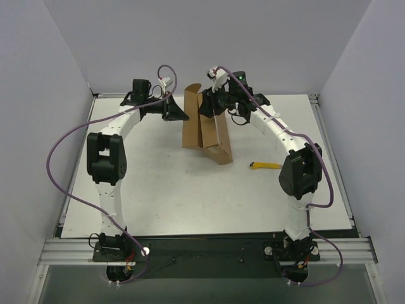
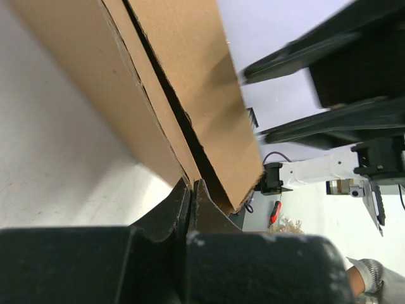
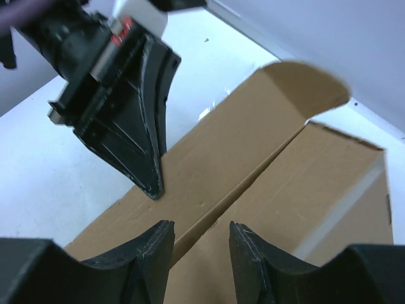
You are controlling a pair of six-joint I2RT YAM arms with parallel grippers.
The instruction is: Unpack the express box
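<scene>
Brown cardboard fills both my wrist views: the express box stands half open toward 12 o'clock on the white table, one flap raised. My left gripper is clenched, tips against the box's 9 o'clock panel; I cannot tell whether cardboard is pinched. My right gripper hangs released over the box's seam, the left tips crowding in beside it. A yellow utility knife lies at 4 o'clock from the box, well apart.
</scene>
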